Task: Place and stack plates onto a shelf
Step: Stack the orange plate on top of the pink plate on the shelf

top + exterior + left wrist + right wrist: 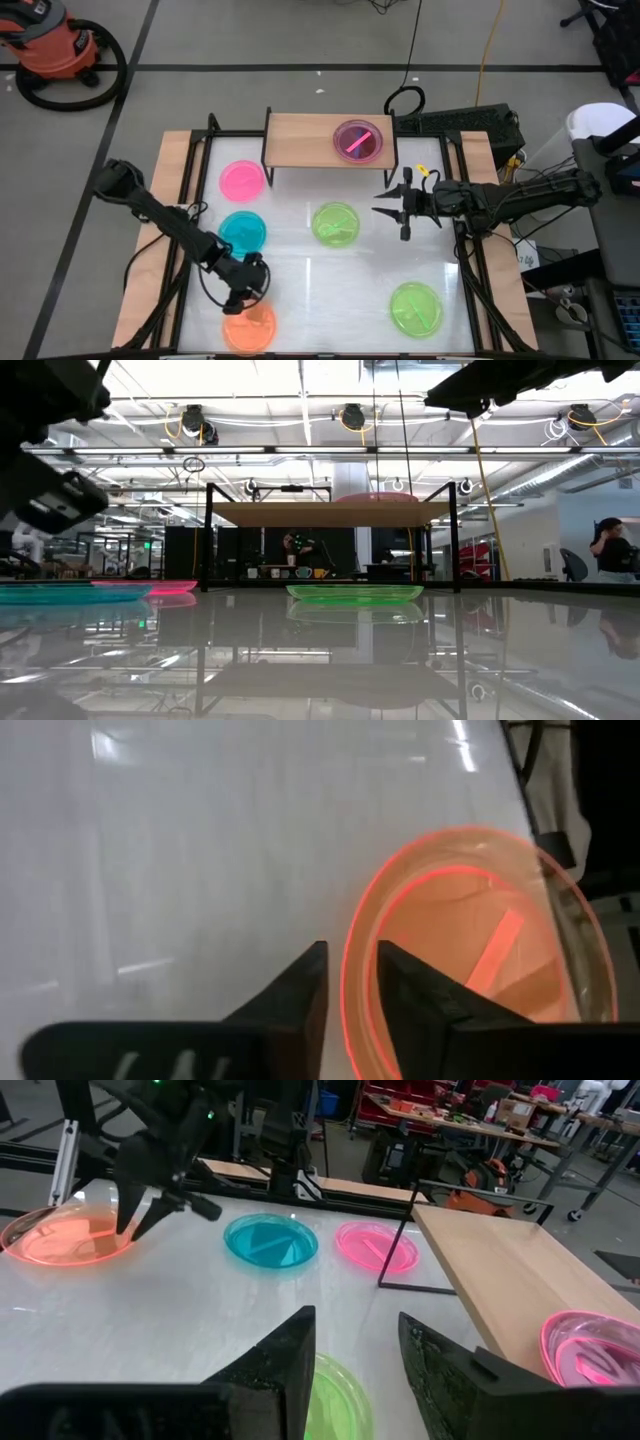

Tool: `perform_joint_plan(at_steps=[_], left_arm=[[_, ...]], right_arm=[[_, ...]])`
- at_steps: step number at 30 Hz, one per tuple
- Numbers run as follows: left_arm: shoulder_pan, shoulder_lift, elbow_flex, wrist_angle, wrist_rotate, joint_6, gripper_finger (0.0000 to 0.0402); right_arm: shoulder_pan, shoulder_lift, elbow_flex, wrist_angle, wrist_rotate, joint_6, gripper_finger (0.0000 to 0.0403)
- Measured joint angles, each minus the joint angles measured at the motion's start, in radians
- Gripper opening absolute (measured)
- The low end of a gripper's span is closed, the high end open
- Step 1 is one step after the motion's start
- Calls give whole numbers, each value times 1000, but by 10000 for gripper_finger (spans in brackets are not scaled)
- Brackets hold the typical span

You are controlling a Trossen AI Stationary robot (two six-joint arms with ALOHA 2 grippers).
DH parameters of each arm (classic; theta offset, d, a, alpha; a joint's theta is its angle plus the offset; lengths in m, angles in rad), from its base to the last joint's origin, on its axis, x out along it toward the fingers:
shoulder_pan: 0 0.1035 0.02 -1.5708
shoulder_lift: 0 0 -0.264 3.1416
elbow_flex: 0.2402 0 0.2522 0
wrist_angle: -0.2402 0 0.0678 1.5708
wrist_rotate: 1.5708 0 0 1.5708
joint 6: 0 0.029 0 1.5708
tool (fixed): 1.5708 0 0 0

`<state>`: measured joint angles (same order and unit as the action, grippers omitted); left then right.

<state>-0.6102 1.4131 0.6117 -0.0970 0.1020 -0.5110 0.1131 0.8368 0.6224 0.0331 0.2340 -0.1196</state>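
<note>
The light-wood shelf (310, 140) stands at the table's far edge, and a pink plate (358, 141) lies on its right half. Whether more plates lie under that one does not show. On the table lie a pink plate (242, 181), a blue plate (242, 232), two green plates (335, 223) (415, 308) and an orange plate (248, 326). My left gripper (352, 995) is open over the orange plate's rim (352, 960), one finger on each side of it. My right gripper (388, 206) is open beside the nearer-to-shelf green plate (335, 1400).
Wooden side planks (165, 230) and black frame rails border the white table. The shelf's thin black legs (208, 540) stand near the pink plate. Free table surface lies in the middle and near right. A person (612, 550) sits far off in the room.
</note>
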Motion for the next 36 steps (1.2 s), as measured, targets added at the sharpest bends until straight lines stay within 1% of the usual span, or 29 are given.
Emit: perform_joint_plan(at_steps=[3, 5, 9, 15, 18, 23, 24, 25, 28, 32, 34, 36], left_arm=[[0, 34, 0, 12, 14, -16, 121], [0, 53, 0, 13, 18, -22, 131], [0, 94, 0, 18, 44, -48, 135], [1, 149, 5, 51, 80, -43, 135], [1, 154, 5, 50, 79, -6, 115], [1, 155, 4, 55, 74, 30, 38], [4, 156, 3, 56, 81, 30, 21], [8, 156, 3, 59, 95, 29, 12], [15, 154, 8, 53, 118, 37, 6], [30, 133, 45, 8, 139, 112, 4], [45, 105, 81, -45, 130, 158, 3], [63, 76, 125, -109, 95, 214, 3]], right_arm=[[0, 0, 0, 0, 0, 0, 130], [0, 0, 0, 0, 0, 0, 130], [0, 0, 0, -2, 0, 0, 130], [0, 0, 0, -4, 0, 0, 130], [0, 0, 0, -7, 0, 0, 130], [0, 0, 0, -7, 0, 0, 130], [0, 0, 0, -8, 0, 0, 130], [0, 0, 0, -7, 0, 0, 130], [0, 0, 0, -7, 0, 0, 130], [0, 0, 0, -7, 0, 3, 130], [0, 0, 0, -7, 0, 3, 130], [0, 0, 0, -7, 0, 3, 130]])
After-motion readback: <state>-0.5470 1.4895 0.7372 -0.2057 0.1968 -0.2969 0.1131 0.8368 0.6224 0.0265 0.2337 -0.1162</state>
